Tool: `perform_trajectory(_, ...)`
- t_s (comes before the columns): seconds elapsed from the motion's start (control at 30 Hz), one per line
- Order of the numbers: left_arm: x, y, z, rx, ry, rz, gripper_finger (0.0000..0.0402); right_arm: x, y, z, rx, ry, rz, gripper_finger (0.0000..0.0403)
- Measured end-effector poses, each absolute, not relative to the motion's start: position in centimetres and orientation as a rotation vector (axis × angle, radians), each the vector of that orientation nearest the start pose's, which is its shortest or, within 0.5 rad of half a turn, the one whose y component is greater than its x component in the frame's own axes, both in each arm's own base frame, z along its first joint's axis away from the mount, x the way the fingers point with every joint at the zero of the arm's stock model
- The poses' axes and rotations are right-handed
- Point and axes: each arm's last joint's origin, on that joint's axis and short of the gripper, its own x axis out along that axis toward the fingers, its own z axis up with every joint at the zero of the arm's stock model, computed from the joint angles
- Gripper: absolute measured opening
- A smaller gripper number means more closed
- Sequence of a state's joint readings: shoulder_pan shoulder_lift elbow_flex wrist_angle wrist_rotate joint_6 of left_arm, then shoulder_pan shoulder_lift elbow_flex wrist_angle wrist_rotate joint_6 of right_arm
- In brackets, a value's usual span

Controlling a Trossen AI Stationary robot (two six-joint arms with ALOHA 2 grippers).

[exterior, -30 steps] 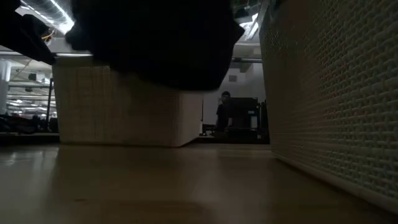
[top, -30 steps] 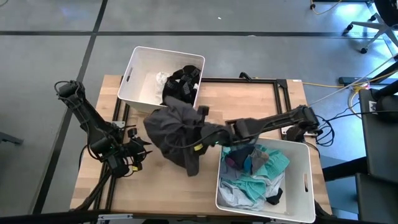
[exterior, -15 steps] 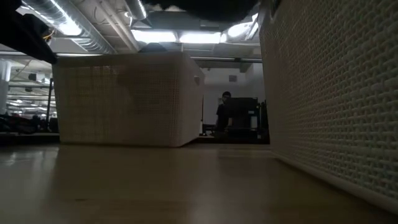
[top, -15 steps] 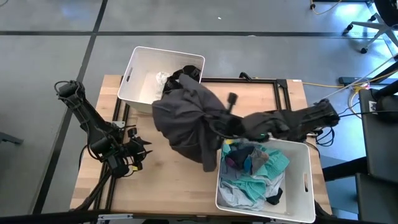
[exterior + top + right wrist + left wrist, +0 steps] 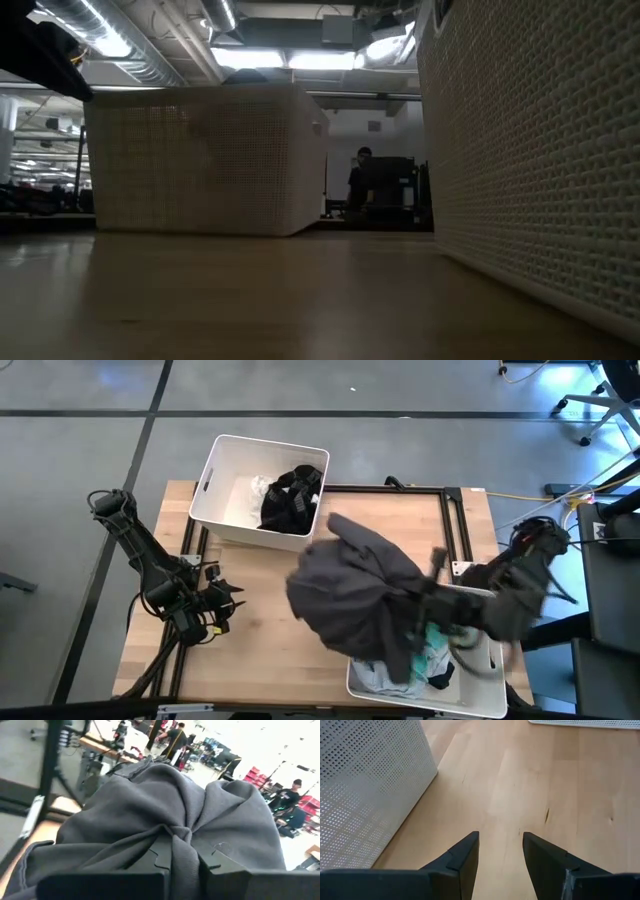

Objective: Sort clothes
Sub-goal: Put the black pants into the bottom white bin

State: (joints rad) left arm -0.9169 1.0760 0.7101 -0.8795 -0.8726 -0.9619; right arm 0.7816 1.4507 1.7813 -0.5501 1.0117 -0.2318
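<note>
A dark grey garment (image 5: 350, 595) hangs in the air over the table's right half, covering part of the near right white bin (image 5: 488, 660). My right gripper (image 5: 428, 598) is shut on it. That bin holds teal and pale clothes (image 5: 430, 660). The far left white bin (image 5: 225, 470) holds black clothes (image 5: 292, 500) and a white piece (image 5: 260, 488). My left gripper (image 5: 218, 610) waits open near the table's left edge, with only bare wood between its fingers (image 5: 500, 845). My right gripper pinches a bunched-up fold of the dark grey garment (image 5: 181, 839) between its two fingers (image 5: 162, 854). Creases run out from that spot. The fingers come about level from the table's right side. The garment is lifted clear of the table and drapes around and below the fingers.
A black frame (image 5: 455, 520) lies on the wooden table top (image 5: 250, 650). In the low view the two bins' perforated walls (image 5: 200, 160) (image 5: 530, 150) stand left and right, with bare wood between. A person (image 5: 362, 180) is in the room far behind.
My right gripper has swung up and toward the table's right and near edge, carrying the dark grey garment from beside the far left bin to above the near right bin. The garment has risen out of the low view and stays bunched in the hold.
</note>
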Motion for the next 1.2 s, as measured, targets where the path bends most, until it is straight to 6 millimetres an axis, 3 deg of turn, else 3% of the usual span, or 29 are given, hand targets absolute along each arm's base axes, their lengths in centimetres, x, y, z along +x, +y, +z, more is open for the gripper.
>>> perform_trajectory(0.2, 12.3, -12.3, 22.3, 0.059, 0.672, 0.318, 0.0143, 17.1, 19.9, 46.8, -0.347, 0.239, -0.179, 0.0028)
perform_trajectory(0.37, 12.3, -12.3, 22.3, 0.06, 0.671, 0.319, 0.0143, 13.9, 19.3, 44.8, -0.192, 0.365, -0.16, 0.0027)
perform_trajectory(0.5, 12.3, -12.3, 22.3, 0.06, 0.671, 0.319, 0.0143, 12.2, 18.4, 42.5, 0.001, 0.575, -0.194, 0.0028)
perform_trajectory(0.57, 12.3, -12.3, 22.3, 0.06, 0.671, 0.319, 0.0143, 12.2, 18.5, 40.8, 0.075, 0.678, -0.228, 0.0029)
perform_trajectory(0.73, 12.3, -12.3, 22.3, 0.064, 0.661, 0.325, 0.0143, 12.2, 18.9, 36.6, 0.055, 0.82, -0.265, 0.0029)
perform_trajectory(0.93, 12.3, -12.3, 22.3, 0.068, 0.651, 0.331, 0.0143, 12.9, 18.3, 29.7, -0.057, 0.793, -0.418, 0.003)
perform_trajectory(1.07, 12.3, -12.3, 22.3, 0.073, 0.64, 0.338, 0.0143, 13.5, 17.3, 24.8, -0.076, 0.835, -0.474, 0.003)
perform_trajectory(1.2, 12.3, -12.3, 22.3, 0.074, 0.638, 0.339, 0.0143, 13.6, 16.3, 21.1, -0.058, 0.928, -0.483, 0.003)
